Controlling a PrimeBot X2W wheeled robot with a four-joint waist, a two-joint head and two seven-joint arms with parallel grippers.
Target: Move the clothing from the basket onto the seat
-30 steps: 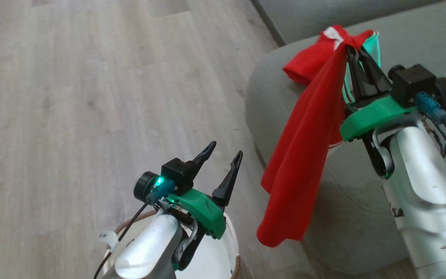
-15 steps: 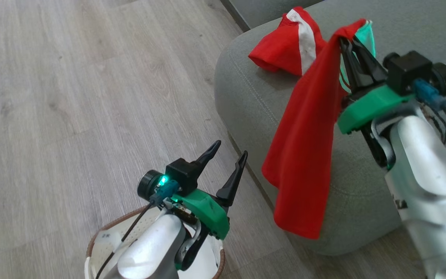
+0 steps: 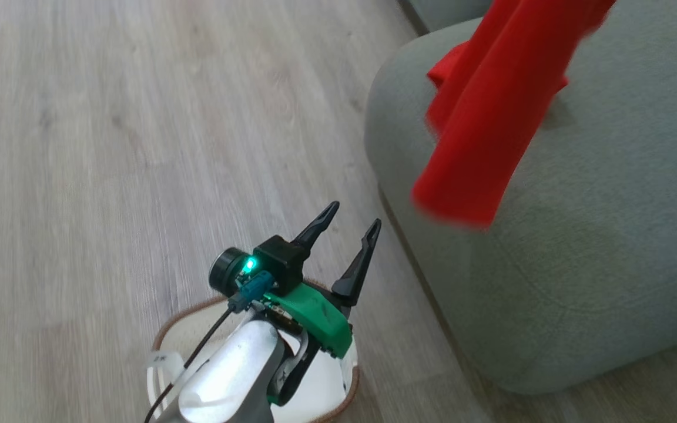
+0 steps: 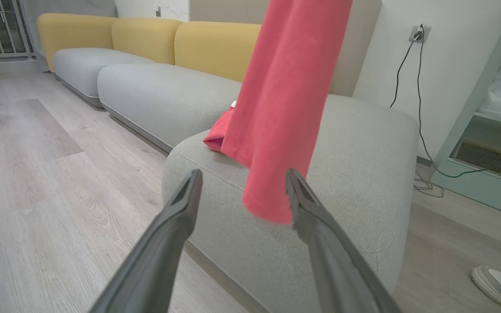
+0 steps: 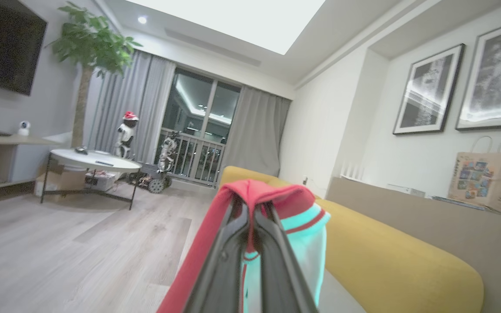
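Head view | wood floor [image 3: 109,147] | left claw [image 3: 355,214] spread, empty | right claw [image 5: 253,212] pinching garment [image 3: 491,129]

No readable text, marks on tag [image 3: 161,357] of basket [image 3: 183,338] too blurred, paper bag [image 5: 484,182] print illegible

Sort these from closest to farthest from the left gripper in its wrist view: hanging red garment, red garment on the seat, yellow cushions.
1. Hanging red garment, just beyond the left gripper, slightly right.
2. Red garment lying on the seat, farther back, left.
3. Yellow cushions, at the back.
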